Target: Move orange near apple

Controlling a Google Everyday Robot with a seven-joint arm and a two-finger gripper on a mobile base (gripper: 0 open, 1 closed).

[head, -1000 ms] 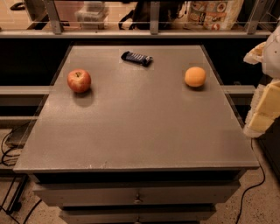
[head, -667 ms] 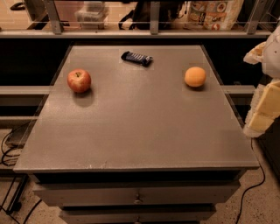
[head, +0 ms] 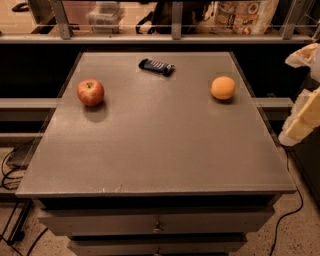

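Orange (head: 223, 87) between dark packet (head: 156, 66), end effector (head: 300, 119)

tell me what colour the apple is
Mostly red, seen in the camera view; the apple sits far from the gripper, on the left of the table.

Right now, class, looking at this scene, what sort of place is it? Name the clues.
Probably an office snack area or test lab: a grey cabinet with drawers, snack bags behind a rail, cables on the floor. The claw hangs by the cabinet's right edge.
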